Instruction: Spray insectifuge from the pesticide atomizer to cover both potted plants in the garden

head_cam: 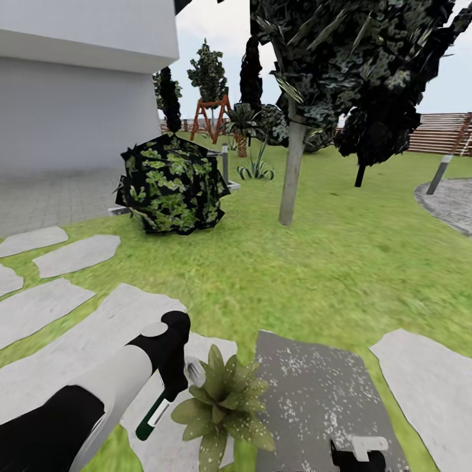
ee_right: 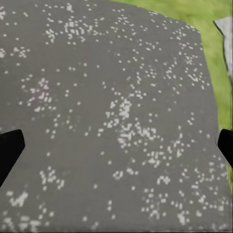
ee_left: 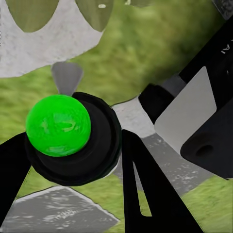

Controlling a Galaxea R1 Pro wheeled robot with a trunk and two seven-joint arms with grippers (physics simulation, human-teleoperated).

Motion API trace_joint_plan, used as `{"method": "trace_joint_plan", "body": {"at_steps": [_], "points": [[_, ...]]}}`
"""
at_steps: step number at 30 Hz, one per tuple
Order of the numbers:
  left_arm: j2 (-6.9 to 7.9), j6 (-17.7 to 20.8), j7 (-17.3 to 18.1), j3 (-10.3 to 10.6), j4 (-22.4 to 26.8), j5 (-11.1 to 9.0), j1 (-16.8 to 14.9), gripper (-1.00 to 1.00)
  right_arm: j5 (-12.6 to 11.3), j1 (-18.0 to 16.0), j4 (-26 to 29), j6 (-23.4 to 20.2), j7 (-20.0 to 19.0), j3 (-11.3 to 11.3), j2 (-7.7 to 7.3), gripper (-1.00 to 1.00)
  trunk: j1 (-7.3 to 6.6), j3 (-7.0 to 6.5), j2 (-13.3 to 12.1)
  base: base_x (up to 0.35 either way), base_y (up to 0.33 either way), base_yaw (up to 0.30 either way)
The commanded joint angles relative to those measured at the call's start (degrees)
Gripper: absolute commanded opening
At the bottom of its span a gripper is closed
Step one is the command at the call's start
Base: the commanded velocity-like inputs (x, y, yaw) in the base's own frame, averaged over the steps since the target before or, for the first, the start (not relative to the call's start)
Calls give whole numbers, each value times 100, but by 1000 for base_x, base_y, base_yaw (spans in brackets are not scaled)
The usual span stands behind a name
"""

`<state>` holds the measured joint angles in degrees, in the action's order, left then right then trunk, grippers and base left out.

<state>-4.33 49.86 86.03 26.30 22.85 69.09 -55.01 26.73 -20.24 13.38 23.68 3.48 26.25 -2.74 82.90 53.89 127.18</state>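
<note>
Your left gripper [head_cam: 172, 387] is clamped on the pesticide atomizer [head_cam: 157, 410], its green cap [ee_left: 58, 125] pinched between dark fingers [ee_left: 145, 194], just beside one potted plant [head_cam: 223, 403]. Your right gripper [ee_right: 116, 145] hangs spread wide over the speckled paving [ee_right: 116, 97]; its fingertips are cut off at the picture's edges.

Count: 1 potted plant [head_cam: 223, 403], 1 atomizer [head_cam: 164, 400], 1 dark speckled paving slab [head_cam: 314, 393], 7 pale stepping stones [head_cam: 49, 305], 1 broad-leaved bush [head_cam: 174, 187], 1 swing frame [head_cam: 211, 118], 2 pincers: left [head_cam: 174, 383], right [head_cam: 357, 455].
</note>
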Motion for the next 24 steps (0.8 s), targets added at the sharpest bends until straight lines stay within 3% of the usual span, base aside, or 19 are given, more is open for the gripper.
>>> {"method": "trace_joint_plan", "body": {"at_steps": [1,7,12,18,24], "points": [[4,59,55,9,9,44,-1,-100,60,-7,-11,22,25,30,1,100,-1,5,2,-5,-2,-285],[17,59,55,13,8,49,-1,-100,60,-7,-11,22,29,30,1,100,-1,11,2,27,121,-249],[21,59,55,31,-3,39,13,-100,60,-7,-11,22,30,30,1,100,-1,12,2,12,44,-24],[48,56,42,37,0,43,313,-100,60,-7,-11,22,30,30,1,100,-1,12,2,8,2,-1],[61,58,37,3,1,44,332,-100,60,-7,-11,22,28,30,1,100,-1,28,2,231,90,0]]}}
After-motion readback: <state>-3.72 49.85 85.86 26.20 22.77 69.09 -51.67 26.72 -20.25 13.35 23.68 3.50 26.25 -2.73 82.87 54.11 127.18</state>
